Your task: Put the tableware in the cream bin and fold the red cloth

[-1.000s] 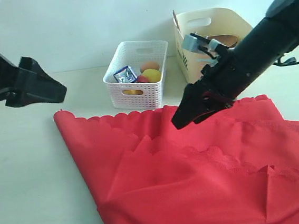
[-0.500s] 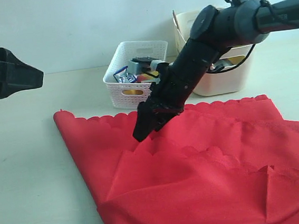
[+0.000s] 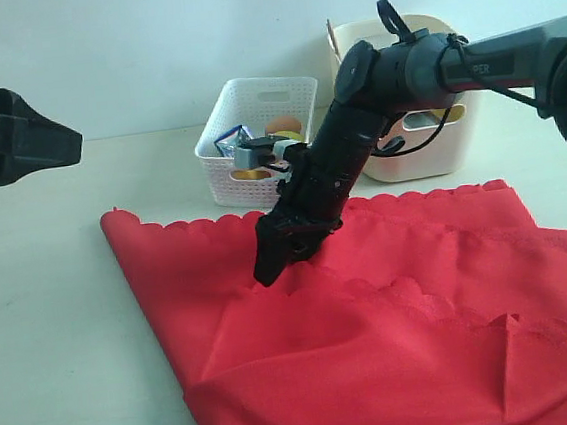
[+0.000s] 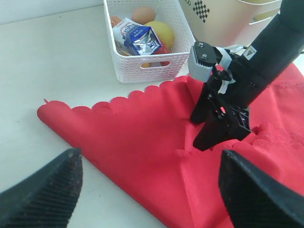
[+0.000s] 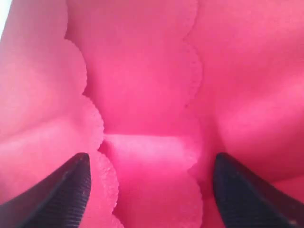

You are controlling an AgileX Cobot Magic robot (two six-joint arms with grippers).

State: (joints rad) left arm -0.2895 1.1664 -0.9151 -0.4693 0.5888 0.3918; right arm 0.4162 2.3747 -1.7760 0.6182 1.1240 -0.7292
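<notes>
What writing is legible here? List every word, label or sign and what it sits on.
"PER": white letters on the right arm; more may be hidden.
Checkered black-and-white mark on the cream bin: no legible words beside it.
Print on the snack packet: too blurred to read.

Red cloth is matt fabric; cream bin is smooth plastic.
</notes>
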